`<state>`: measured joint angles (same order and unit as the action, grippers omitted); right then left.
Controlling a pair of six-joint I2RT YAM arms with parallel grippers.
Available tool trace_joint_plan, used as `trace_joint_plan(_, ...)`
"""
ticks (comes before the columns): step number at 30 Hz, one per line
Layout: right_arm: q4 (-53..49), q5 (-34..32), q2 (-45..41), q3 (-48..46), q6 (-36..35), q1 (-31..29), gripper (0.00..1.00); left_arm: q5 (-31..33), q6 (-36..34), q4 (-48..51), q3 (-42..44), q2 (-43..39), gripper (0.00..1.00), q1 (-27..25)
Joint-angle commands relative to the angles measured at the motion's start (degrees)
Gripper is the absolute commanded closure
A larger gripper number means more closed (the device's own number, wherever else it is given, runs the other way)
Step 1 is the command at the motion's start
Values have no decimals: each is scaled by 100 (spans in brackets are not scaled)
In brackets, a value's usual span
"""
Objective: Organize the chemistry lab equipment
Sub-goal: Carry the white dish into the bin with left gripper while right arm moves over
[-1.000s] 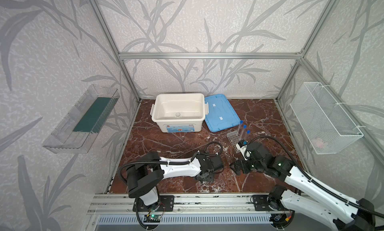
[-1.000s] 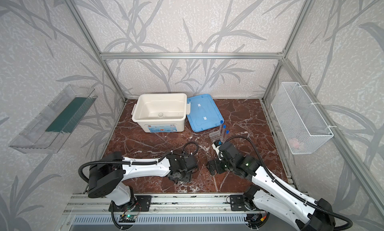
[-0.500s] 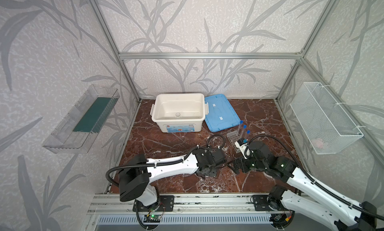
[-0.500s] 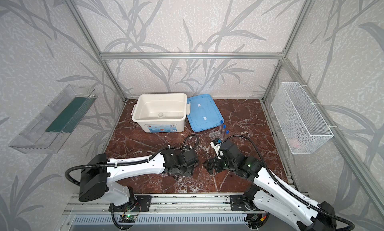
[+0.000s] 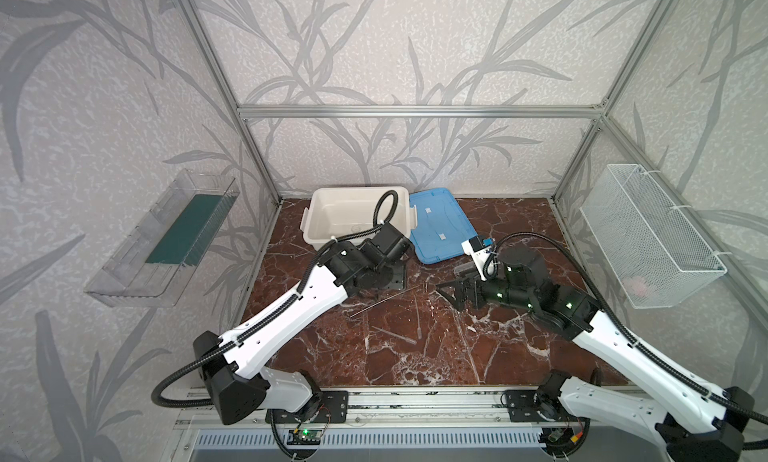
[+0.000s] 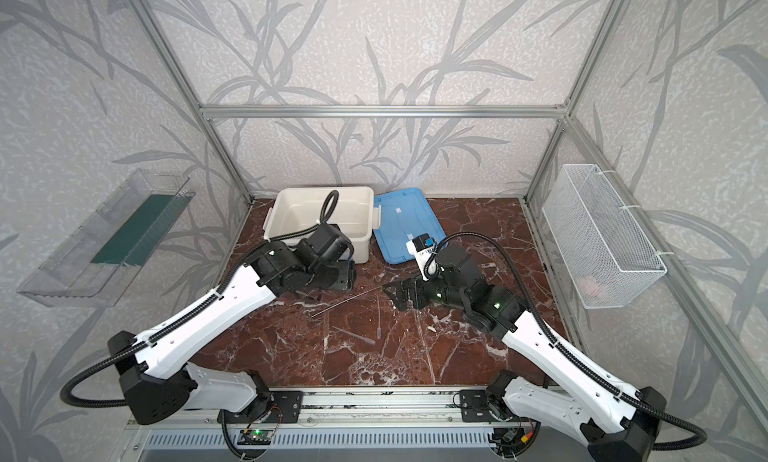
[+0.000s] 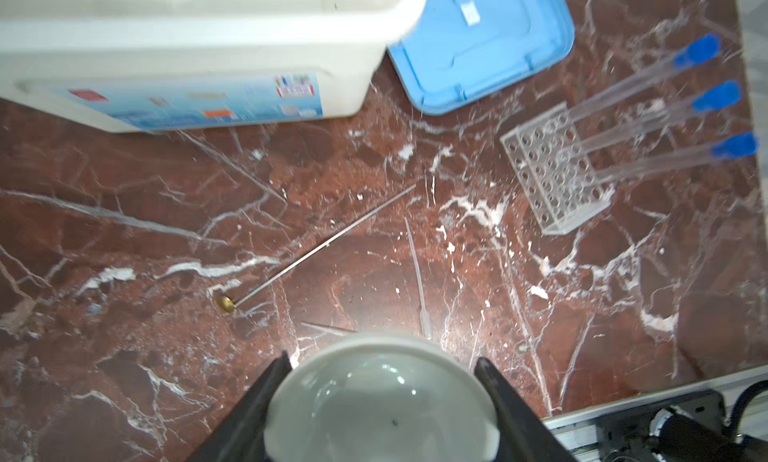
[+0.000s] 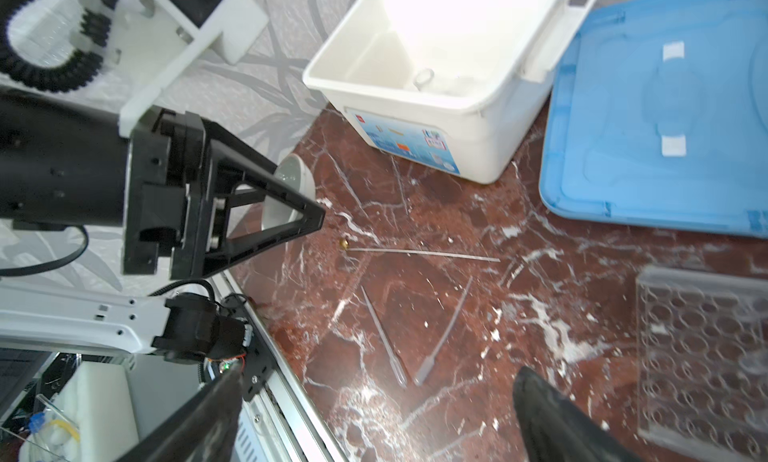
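My left gripper (image 7: 382,358) is shut on the small round white dish (image 7: 380,401), held above the floor in front of the white tub; the right wrist view shows the dish (image 8: 291,175) between the black fingers (image 8: 270,227). My right gripper (image 8: 378,374) stands open and empty over two clear droppers (image 8: 382,335). A thin rod (image 5: 384,300) with a brass end lies between both grippers. The clear grid-holed rack (image 7: 557,177) holds three blue-capped test tubes (image 7: 648,77). A small clear jar (image 8: 424,78) lies inside the tub.
The white tub (image 5: 357,188) stands at the back with its blue lid (image 5: 440,223) flat beside it. A wire basket (image 5: 648,235) hangs on the right wall and a clear shelf (image 5: 166,239) on the left wall.
My left arm has lifted and carried the dish from the front centre back toward the tub. The right gripper has shifted slightly toward the back and stays open.
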<state>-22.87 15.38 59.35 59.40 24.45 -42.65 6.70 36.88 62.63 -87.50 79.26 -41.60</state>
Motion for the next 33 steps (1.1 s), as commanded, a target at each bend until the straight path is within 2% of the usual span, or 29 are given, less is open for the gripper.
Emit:
trace_joint_plan(1, 637, 349, 448, 557, 69, -32, 1, -205, -817, 687, -626, 284, 57, 669)
trace_joint_plan(7, 828, 620, 1384, 1513, 87, -40, 1, -596, -1388, 986, -1901, 1371, 57, 1636)
trace_joint_plan(10, 849, 602, 1782, 1860, 84, -41, 1, -367, -1494, 1039, -2403, 1882, 58, 2085)
trace_joint_plan(17, 416, 245, 2908, 2961, -359, -50, 1, -322, -1875, 944, -3219, 2976, 58, 2908)
trace_joint_plan(24, 380, 436, 3740, 3612, -433, -46, 1, 79, -2108, 1338, -4043, 4191, 58, 3186)
trace_joint_plan(28, 315, 429, 4069, 3726, -510, -59, 1, 279, -2060, 1147, -3894, 4429, 58, 3218)
trace_joint_plan(33, 212, 123, 4399, 3874, -880, -146, 1, 225, -2089, 797, -3546, 4490, 59, 3261)
